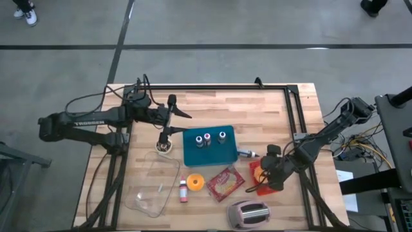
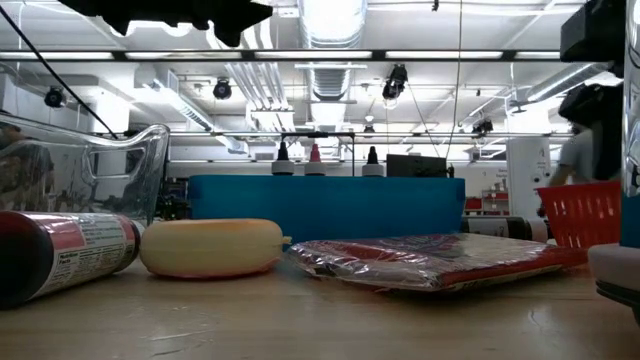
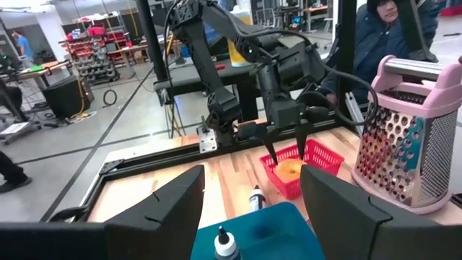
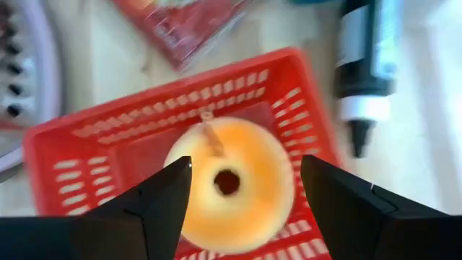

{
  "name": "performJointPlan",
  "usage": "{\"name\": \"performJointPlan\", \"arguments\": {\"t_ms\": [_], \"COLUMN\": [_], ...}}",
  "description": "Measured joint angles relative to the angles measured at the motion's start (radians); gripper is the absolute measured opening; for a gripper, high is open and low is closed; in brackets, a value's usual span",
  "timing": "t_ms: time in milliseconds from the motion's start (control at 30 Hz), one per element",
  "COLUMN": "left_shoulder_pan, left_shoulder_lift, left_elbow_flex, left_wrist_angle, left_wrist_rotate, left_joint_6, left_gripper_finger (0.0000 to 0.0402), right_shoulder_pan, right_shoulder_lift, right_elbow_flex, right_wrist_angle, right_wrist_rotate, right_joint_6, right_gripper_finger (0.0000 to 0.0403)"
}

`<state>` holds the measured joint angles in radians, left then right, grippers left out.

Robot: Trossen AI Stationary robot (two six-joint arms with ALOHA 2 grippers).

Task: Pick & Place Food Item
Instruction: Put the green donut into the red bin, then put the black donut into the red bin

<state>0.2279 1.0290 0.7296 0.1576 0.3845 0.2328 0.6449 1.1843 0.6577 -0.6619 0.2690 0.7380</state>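
Note:
An orange glazed donut (image 4: 227, 184) lies flat on the floor of a red mesh basket (image 4: 94, 144) at the table's right side. It also shows in the left wrist view (image 3: 290, 170). My right gripper (image 4: 245, 162) hangs over the basket (image 1: 253, 167), pointing down. It is open, with one finger on either side of the donut, and it touches nothing that I can see. My left gripper (image 3: 253, 209) is open and empty. It is held level above the table's far left part (image 1: 187, 115), facing the right side.
A blue tray (image 1: 193, 154) with three small bottles stands mid-table. Near the front lie a red food packet (image 1: 224, 182), a yellow round piece (image 1: 196, 182), a small bottle (image 1: 183, 191), a clear glass dish (image 1: 153, 187) and a grater (image 1: 248, 214). A capped tube (image 4: 364, 65) lies beside the basket.

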Motion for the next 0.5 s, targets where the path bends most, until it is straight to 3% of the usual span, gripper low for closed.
{"name": "performJointPlan", "arguments": {"t_ms": [300,500], "left_shoulder_pan": [0.000,0.006], "left_shoulder_lift": [-0.058,-0.129], "left_elbow_flex": [-0.002,-0.050], "left_wrist_angle": [-0.114,-0.125], "left_wrist_rotate": [-0.087,-0.132], "left_joint_6": [0.022,0.022], "left_gripper_finger": [0.0234,0.0234], "right_shoulder_pan": [-0.002,-0.003], "right_shoulder_lift": [-0.022,-0.140], "right_elbow_flex": [0.053,0.057], "right_wrist_angle": [-0.050,-0.033], "right_wrist_rotate": [0.214,0.370], "right_joint_6": [-0.094,-0.201], "right_gripper_finger": [0.0254,0.0251]}}
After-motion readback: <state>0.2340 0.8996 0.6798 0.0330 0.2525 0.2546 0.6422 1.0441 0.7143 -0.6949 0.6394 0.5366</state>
